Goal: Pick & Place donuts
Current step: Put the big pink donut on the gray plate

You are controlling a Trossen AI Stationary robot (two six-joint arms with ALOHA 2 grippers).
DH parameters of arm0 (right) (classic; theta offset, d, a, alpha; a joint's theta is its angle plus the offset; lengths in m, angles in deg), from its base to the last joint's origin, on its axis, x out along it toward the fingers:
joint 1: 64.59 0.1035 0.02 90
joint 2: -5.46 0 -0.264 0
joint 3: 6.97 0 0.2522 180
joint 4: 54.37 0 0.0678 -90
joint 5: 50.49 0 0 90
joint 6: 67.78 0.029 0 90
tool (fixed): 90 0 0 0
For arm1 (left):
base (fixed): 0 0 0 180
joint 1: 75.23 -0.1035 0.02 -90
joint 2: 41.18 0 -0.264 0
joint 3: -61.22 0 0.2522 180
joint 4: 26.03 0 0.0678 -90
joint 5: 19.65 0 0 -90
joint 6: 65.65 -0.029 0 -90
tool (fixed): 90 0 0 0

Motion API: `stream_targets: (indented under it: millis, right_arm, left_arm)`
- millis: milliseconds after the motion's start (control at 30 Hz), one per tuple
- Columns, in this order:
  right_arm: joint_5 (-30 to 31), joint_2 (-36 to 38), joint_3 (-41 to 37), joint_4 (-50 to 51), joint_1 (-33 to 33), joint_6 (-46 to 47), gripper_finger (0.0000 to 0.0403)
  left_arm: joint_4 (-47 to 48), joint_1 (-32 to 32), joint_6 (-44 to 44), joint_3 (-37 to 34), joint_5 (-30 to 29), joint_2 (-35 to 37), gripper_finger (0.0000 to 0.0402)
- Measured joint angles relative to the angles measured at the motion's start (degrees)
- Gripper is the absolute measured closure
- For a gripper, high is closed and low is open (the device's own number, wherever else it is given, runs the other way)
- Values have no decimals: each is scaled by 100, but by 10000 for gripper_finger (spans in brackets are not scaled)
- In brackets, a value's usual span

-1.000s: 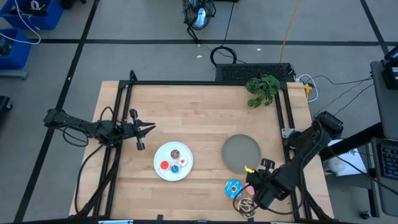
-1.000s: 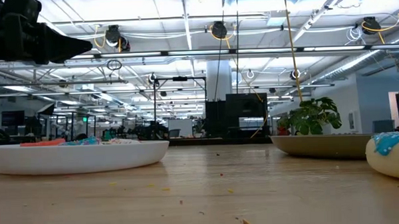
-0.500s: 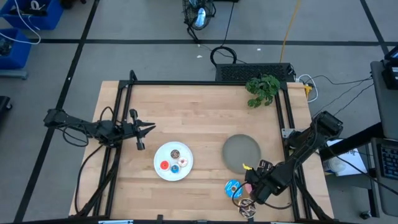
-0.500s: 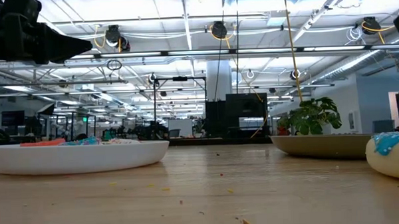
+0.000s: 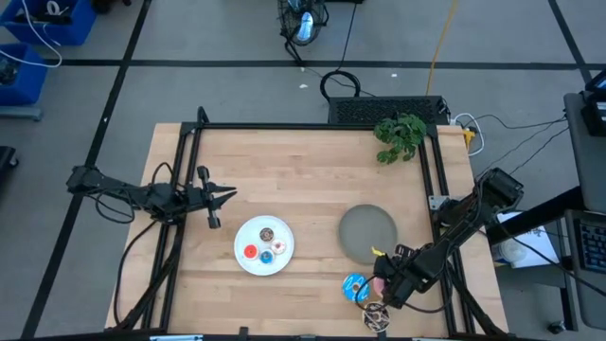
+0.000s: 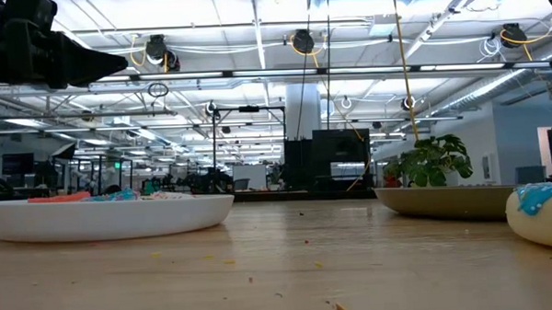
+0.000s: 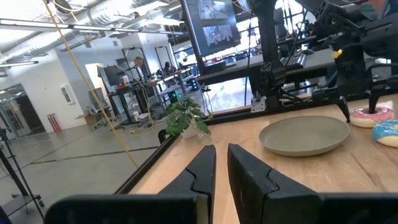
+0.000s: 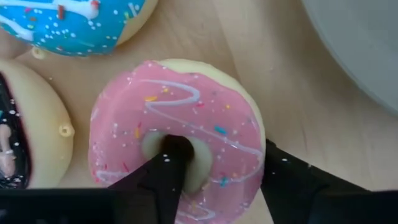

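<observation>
The pink donut (image 8: 180, 134) lies flat on the table near the front right, beside the blue sprinkled donut (image 5: 355, 287) and the speckled brown donut (image 5: 376, 316). My right gripper (image 8: 221, 165) points down over the pink donut, open. One finger is in its hole and the other is outside its rim. Four tiny donuts lie on the white plate (image 5: 248, 234). My left gripper (image 5: 227, 196) is slightly open and empty, above the table's left side. My right gripper comes from above with one finger (image 8: 173, 163) in the pink donut's hole. The other finger (image 8: 280, 180) stands outside the rim on the grey plate's side (image 8: 260, 155). The donut lies flat on the table. I cannot tell whether the fingers touch it.
The empty grey plate (image 5: 367, 232) lies just beyond the pink donut. A green plant (image 5: 400, 135) stands at the far right. A black frame (image 5: 312, 127) runs along the table's edges. Bare wood lies between the two plates.
My right gripper has moved down over the pink donut. The donuts have stayed where they were.
</observation>
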Motion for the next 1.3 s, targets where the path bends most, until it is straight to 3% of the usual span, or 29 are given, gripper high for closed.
stream_targets:
  millis: [133,300,367,567,933,1300]
  right_arm:
    - [-75,3,-20,35,-2,-34,271]
    - [-166,216,33,176,-40,-242,374]
    - [-153,406,154,396,-91,-325,390]
    - [-121,843,826,1516,-347,-551,382]
    - [200,952,3016,2959,-1268,-1811,391]
    - [207,985,3398,3251,-2101,-2476,393]
  left_arm:
    - [1,0,0,0,0,0,353]
    - [1,0,2,1,0,1,353]
    - [7,0,2,2,-2,2,353]
    - [20,0,83,2,-2,0,353]
    - [22,0,234,2,-2,0,353]
    - [190,0,232,2,-2,0,353]
